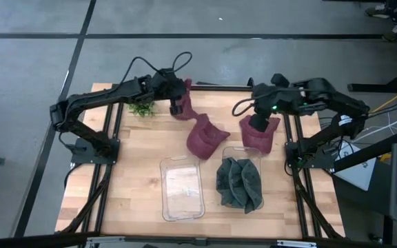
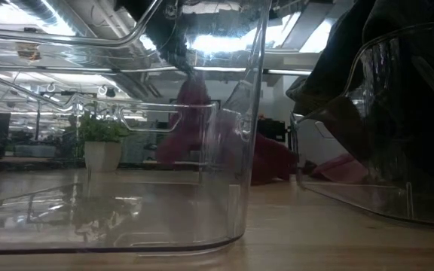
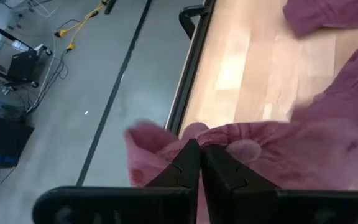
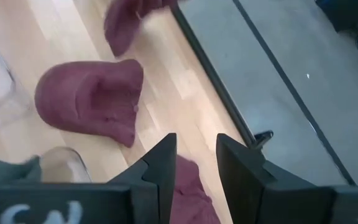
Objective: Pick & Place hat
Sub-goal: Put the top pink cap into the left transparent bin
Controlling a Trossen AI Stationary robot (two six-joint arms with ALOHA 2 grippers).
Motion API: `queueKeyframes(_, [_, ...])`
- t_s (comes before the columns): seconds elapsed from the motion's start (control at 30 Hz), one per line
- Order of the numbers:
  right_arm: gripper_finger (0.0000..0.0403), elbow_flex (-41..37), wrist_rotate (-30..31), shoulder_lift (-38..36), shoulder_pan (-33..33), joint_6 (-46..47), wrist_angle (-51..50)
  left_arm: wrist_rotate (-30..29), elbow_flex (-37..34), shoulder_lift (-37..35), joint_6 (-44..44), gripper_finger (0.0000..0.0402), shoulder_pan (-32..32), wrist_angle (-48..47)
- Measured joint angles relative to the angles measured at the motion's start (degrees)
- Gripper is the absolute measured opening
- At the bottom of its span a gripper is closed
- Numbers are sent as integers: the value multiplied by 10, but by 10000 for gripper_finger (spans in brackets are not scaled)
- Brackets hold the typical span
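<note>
Left end effector [image 3: 201, 155] pinches a maroon hat [image 1: 182, 103] (lifted); right end effector [image 4: 194, 155] gapes.

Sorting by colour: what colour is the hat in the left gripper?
Maroon fabric hat, pinched by the left gripper; clearest in the left wrist view.

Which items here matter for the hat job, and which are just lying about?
In play: maroon knit hats; left gripper, shut on one; right gripper, open above another; empty clear plastic bin.
Lying about: small green potted plant; bin of dark grey-green hats.
</note>
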Motion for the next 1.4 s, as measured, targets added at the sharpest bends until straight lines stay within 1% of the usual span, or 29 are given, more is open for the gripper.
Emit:
queueKeyframes(0.23, [113, -88, -5, 0, 0, 0, 26, 1, 3, -23, -39, 4, 0, -4])
queueKeyframes(0.43, [113, -140, -39, 0, 0, -4, 63, 16, 48, -24, -95, 4, 0, -36])
queueKeyframes(0.67, [113, -159, -67, 0, 0, -4, 96, 99, 117, -24, -176, 4, 0, -97])
queueKeyframes(0.83, [113, -155, -84, 0, 0, -18, 125, 180, 152, -24, -254, 4, 1, -127])
queueKeyframes(0.97, [113, -153, -94, 0, 0, -29, 159, 254, 164, -24, -307, 4, 4, -128])
queueKeyframes(1.13, [113, -153, -116, 0, 0, -44, 195, 317, 165, -24, -349, 5, 4, -127])
queueKeyframes(1.23, [113, -153, -126, 0, 0, -55, 230, 335, 165, -24, -360, 5, 4, -127])
queueKeyframes(1.4, [113, -153, -164, 0, 0, -86, 319, 344, 165, -24, -364, 5, 4, -125])
